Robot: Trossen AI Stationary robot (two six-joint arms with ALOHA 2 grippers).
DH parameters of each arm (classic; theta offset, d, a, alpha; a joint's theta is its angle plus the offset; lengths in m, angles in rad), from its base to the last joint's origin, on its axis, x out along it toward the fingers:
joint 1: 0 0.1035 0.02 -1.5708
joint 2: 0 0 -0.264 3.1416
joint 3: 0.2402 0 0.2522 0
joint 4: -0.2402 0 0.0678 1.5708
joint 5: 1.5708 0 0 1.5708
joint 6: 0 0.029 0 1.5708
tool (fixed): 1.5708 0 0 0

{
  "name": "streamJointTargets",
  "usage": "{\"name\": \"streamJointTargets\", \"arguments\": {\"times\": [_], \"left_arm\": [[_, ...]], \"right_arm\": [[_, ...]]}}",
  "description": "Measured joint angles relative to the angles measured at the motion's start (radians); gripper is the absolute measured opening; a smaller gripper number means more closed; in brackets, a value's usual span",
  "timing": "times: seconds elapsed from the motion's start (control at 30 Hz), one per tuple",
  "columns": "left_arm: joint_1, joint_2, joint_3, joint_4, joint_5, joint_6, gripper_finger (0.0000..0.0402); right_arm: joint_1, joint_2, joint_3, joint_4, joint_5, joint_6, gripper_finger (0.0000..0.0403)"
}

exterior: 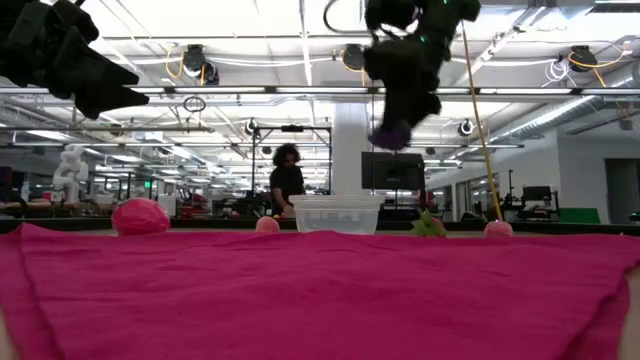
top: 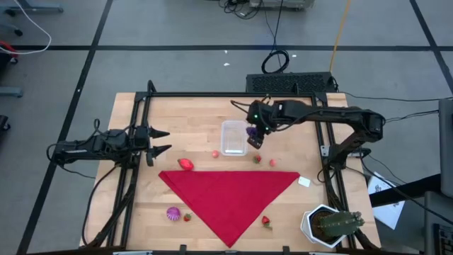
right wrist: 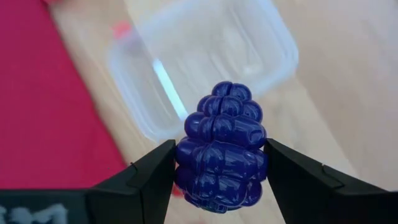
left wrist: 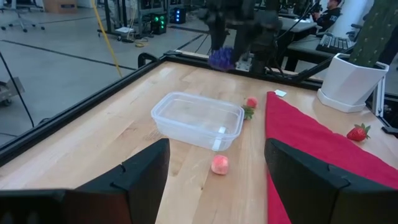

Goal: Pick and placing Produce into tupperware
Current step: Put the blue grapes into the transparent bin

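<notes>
The clear tub (top: 233,137) stands on the wooden table beyond the red cloth (top: 230,198); it also shows in the low view (exterior: 337,213) and the left wrist view (left wrist: 198,119). My right gripper (top: 255,134) hovers at the tub's right edge, shut on a purple toy grape bunch (right wrist: 222,146). Small produce lies on the table: a red piece (top: 185,163), pinkish pieces (top: 215,153) (top: 272,162), a strawberry (top: 257,158) and a magenta piece (top: 173,212). My left gripper (top: 159,142) waits open over the table's left side. My right gripper pinches the purple grape bunch between its two fingers, one on each side of its wide lower part (right wrist: 186,158). The fingers come from above, pointing down. The bunch is lifted clear, well above the table and higher than the tub's rim (exterior: 392,135).
A potted cactus in a white pot (top: 325,225) stands at the near right corner. Two more small strawberries (top: 187,217) (top: 266,221) lie by the cloth's near edges, and a small white piece (top: 304,181) sits right of the cloth. A black frame borders the table.
</notes>
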Motion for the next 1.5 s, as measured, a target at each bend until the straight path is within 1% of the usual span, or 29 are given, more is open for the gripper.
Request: {"name": "streamJointTargets", "arguments": {"times": [0.13, 0.27, 0.53, 0.67, 0.87, 1.0, 1.07, 1.5], "left_arm": [[0.000, 0.000, 0.000, 0.000, 0.000, 0.000, 0.0271], [0.000, 0.000, 0.000, 0.000, 0.000, 0.000, 0.0271], [0.000, 0.000, 0.000, 0.001, 0.000, -0.001, 0.0271], [0.000, 0.000, 0.000, 0.002, 0.000, -0.002, 0.0271], [0.000, 0.000, 0.000, 0.004, 0.002, -0.003, 0.0271], [0.000, 0.000, 0.000, 0.003, 0.008, -0.003, 0.0271], [0.000, 0.000, 0.000, 0.003, 0.009, -0.003, 0.0271], [0.000, 0.000, 0.000, 0.003, 0.009, -0.002, 0.0271]], "right_arm": [[0.022, -0.001, 0.070, 0.066, 0.000, -0.038, 0.0224], [0.037, 0.001, 0.100, 0.119, 0.000, -0.056, 0.0224], [0.039, 0.016, 0.138, 0.135, 0.000, -0.081, 0.0224], [0.039, 0.081, 0.237, 0.057, 0.000, -0.110, 0.0224], [0.034, 0.256, 0.518, -0.162, 0.001, -0.182, 0.0224], [0.014, 0.361, 0.656, -0.323, 0.004, -0.203, 0.0224], [0.004, 0.405, 0.682, -0.366, 0.004, -0.204, 0.0224], [-0.004, 0.571, 0.684, -0.375, 0.000, -0.283, 0.0224]]}}
